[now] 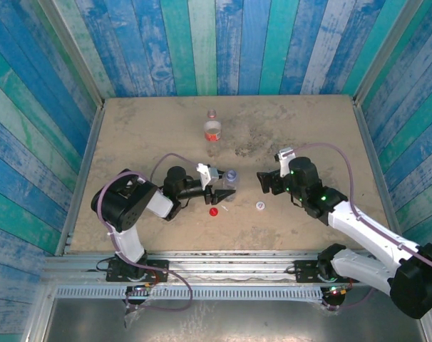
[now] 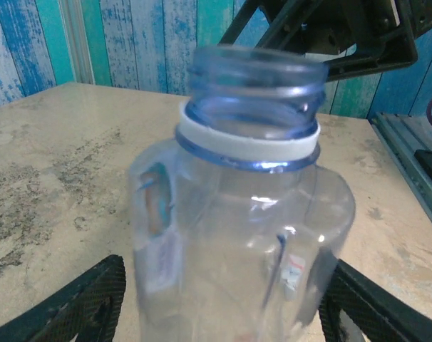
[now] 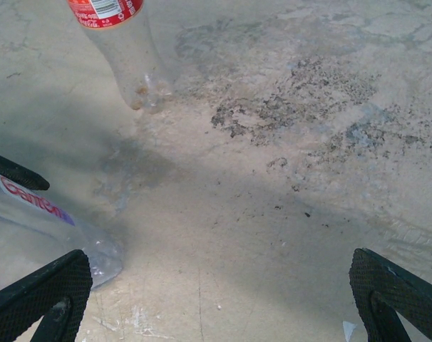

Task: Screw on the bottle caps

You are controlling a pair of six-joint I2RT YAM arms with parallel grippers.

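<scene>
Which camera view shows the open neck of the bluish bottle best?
The left wrist view: the bluish bottle is close up, its uncapped threaded neck and white ring sharp. The top external view shows the bottle small, from above. The right wrist view catches what looks like its lower body at the left edge.

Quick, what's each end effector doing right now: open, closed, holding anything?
Left end effector: straddles the bluish bottle; whether it grips cannot be told.
Right end effector: open, empty.
</scene>
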